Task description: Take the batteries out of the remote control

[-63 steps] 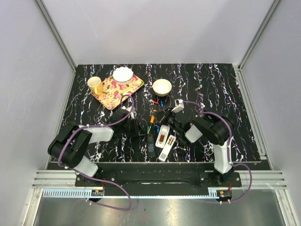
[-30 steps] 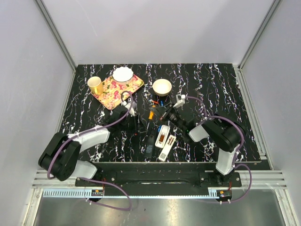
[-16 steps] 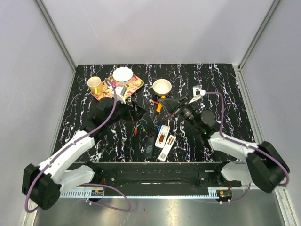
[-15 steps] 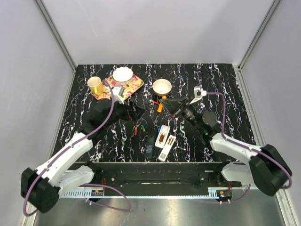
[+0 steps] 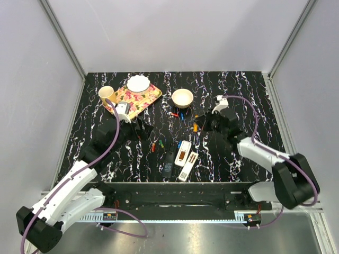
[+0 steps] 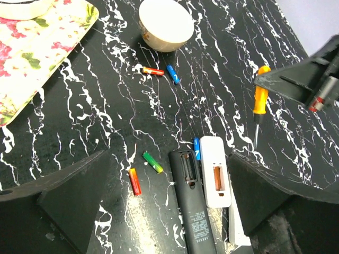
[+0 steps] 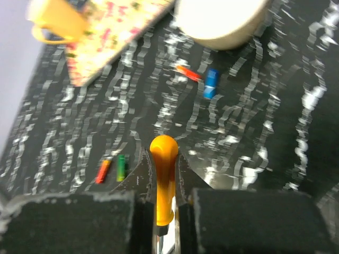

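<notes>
The black remote control point(image 6: 193, 206) lies back up with its battery bay open and bare. Beside it a white remote point(image 6: 215, 177) also shows an open bay, and a blue battery point(image 6: 196, 148) touches its top. A green battery point(image 6: 152, 162) and a red-orange one point(image 6: 135, 181) lie loose to the left. A red battery point(image 6: 152, 71) and another blue one point(image 6: 173, 74) rest near the bowl point(image 6: 165, 24). My left gripper point(image 6: 168, 201) hovers open above the remotes, holding nothing. My right gripper point(image 7: 163, 164) is shut on an orange-handled screwdriver point(image 7: 164, 180), to the right of the remotes.
A floral tray point(image 5: 148, 96) at the back left carries a yellow mug point(image 5: 107, 95) and a white plate point(image 5: 138, 83). A second white remote lies just right of the white remote point(image 5: 183, 153). The table's front edge is close in front of the remotes.
My left gripper has opened wide and drawn back to the left, away from the remotes. My right gripper has swung off to the right, still gripping the screwdriver.
</notes>
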Motion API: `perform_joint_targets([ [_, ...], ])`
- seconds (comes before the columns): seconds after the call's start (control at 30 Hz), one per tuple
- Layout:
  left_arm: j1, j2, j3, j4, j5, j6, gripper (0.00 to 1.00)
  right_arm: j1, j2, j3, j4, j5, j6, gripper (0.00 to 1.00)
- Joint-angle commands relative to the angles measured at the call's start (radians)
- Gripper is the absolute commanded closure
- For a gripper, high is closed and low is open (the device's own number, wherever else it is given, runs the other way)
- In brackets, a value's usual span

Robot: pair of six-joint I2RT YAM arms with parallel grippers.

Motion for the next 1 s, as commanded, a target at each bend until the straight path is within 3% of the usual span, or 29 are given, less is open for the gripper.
perform_joint_targets([
  [0.0,0.004,-0.036,0.004,-0.024,-0.04,0.026,0.01,-0.097,0.143,0.126,-0.221,-0.024,-0.028,1.0],
  [0.3,0.004,-0.055,0.003,-0.052,-0.008,0.002,0.01,-0.122,0.482,0.345,-0.485,-0.013,-0.095,1.0],
  [0.43,0.004,-0.055,-0.002,-0.05,-0.002,-0.009,0.01,-0.125,0.521,0.365,-0.495,-0.044,-0.097,0.99],
  [0.47,0.004,-0.056,-0.002,-0.052,0.02,-0.011,0.01,-0.123,0.515,0.364,-0.495,-0.045,-0.103,0.93],
  [0.5,0.004,-0.055,-0.006,-0.05,0.021,-0.015,0.01,-0.123,0.506,0.36,-0.492,-0.045,-0.107,0.71],
  [0.6,0.004,-0.058,-0.02,-0.04,0.023,-0.021,0.01,-0.123,0.458,0.315,-0.445,-0.045,-0.11,0.41],
  [0.73,0.004,-0.056,-0.037,-0.021,0.027,-0.037,0.01,-0.125,0.437,0.307,-0.429,-0.057,-0.117,0.22],
  [0.97,0.004,-0.047,-0.043,-0.003,0.035,-0.04,0.01,-0.125,0.385,0.285,-0.373,-0.1,-0.123,0.04],
])
